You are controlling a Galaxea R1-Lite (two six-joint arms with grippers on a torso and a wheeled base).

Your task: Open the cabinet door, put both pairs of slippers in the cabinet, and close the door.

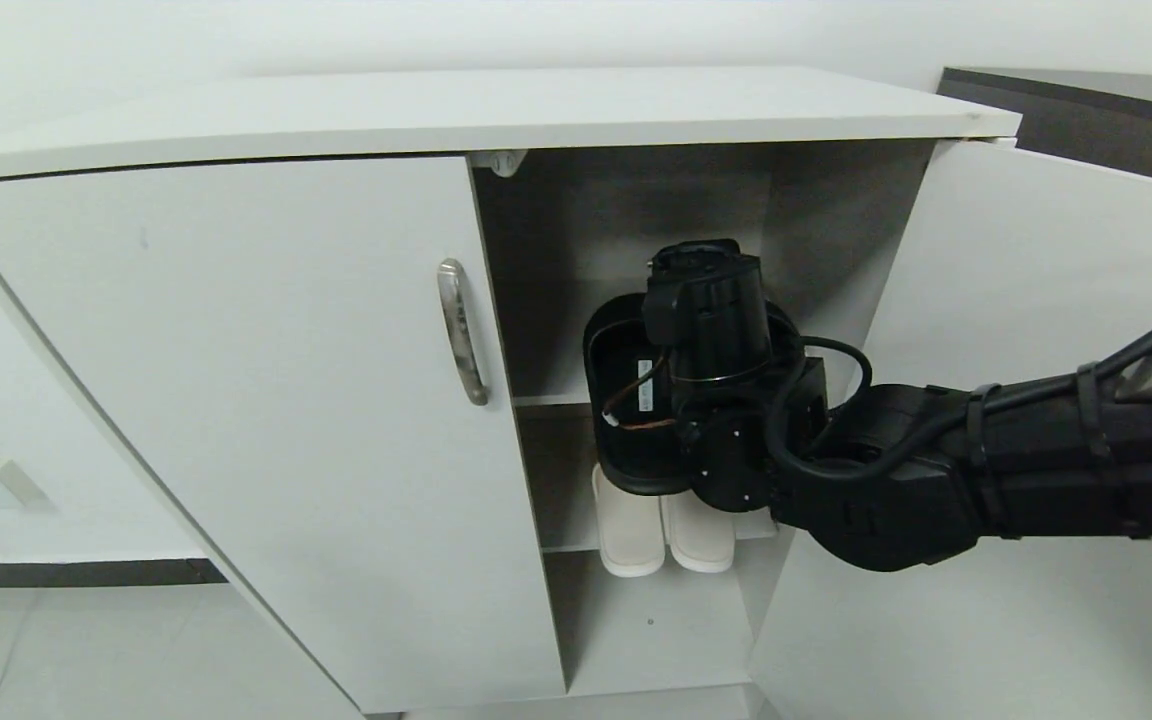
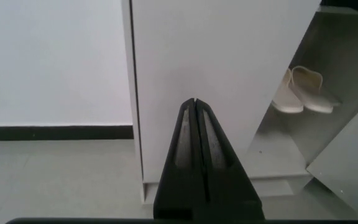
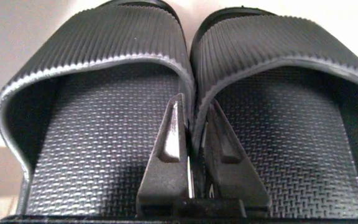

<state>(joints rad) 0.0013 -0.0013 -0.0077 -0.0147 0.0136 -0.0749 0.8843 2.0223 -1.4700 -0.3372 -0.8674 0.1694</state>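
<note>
Right claw [image 3: 194, 111] clamps the black slippers [image 3: 104, 74] by their adjoining inner edges.

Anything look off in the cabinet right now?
One thing: the white slippers stick out past the front edge of their shelf, so the open door might catch them when it closes. The black slippers are pinched side by side in the right gripper.

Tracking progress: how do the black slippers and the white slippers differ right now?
Colour: the black slippers are ribbed and dark; the white slippers pale. Hold: the right gripper pinches the black slippers; the white slippers lie free on a shelf. Height: the black slippers are above the white slippers. Both pairs sit side by side at the cabinet's open half.
</note>
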